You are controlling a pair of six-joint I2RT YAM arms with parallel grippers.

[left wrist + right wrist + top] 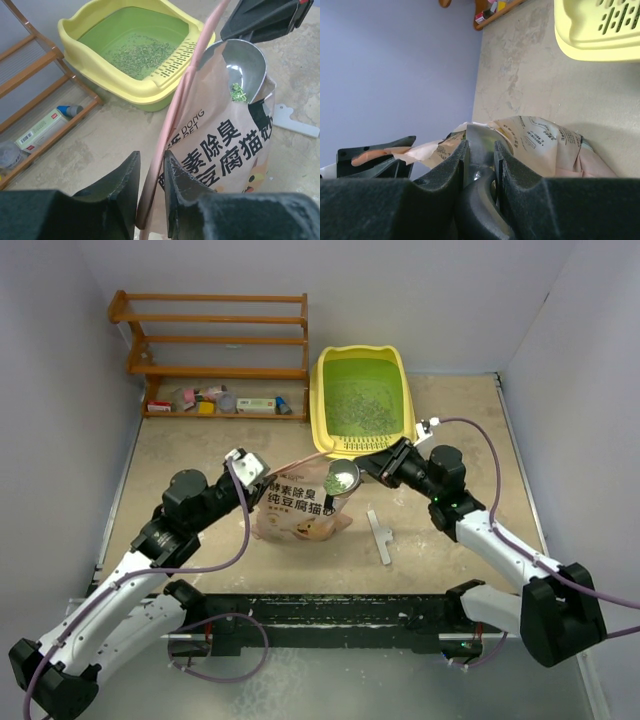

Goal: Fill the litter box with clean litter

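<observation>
**Scoop held over a crinkled litter bag, yellow box just behind**

The litter box (318, 405) is smooth yellow plastic with rounded corners, a green basin and a slotted lip. It sits at the far middle of the table (460, 450), with a thin, gritty scatter of clean litter (360, 408) inside. A crinkled printed bag (300, 505) stands just before the lip. The right claw (480, 147) pinches the handle of a shiny rounded scoop (341, 478) at the bag's mouth. The left claw (151, 162) is narrowly parted around the bag's pink rim, and whether it grips cannot be told. Mottled table stretches to the right of the box. A wooden shelf rack (215, 340) lines the far left.
</observation>
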